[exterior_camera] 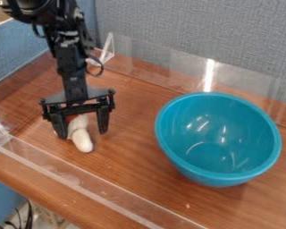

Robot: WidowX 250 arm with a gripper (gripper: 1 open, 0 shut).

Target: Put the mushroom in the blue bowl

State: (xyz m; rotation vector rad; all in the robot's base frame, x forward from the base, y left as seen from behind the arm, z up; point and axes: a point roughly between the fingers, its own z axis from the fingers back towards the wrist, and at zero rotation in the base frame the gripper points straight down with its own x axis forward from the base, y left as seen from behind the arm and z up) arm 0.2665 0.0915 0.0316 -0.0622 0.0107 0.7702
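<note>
Step in hand: I am about to take the mushroom [82, 139]; my judgement is that the task is at its beginning, because nothing is lifted yet
My gripper [79, 123]: it points down over the mushroom; the two fingers [54, 120] stand wide apart, one on each side of it, and they hold nothing; I cannot tell if a tip touches the mushroom or the table
Mushroom: it lies on its side on the wooden table [133, 170], near the left edge, just beside the clear wall [62, 174] along the front; its pale stem shows below my fingers; the cap is mostly hidden behind them
How to do it well: I should keep the mushroom in the middle between the fingers before I close; the body is round and smooth, so I think a grip off centre could push it out sideways; I should go low enough to hold the thick part, but not press on the wood
What could go wrong: the clear wall is near, so I should lift straight up first; only then go to the right
Blue bowl [218, 139]: it stands upright at the right side of the table, well apart from the mushroom; it is empty, only light reflections are inside
</note>
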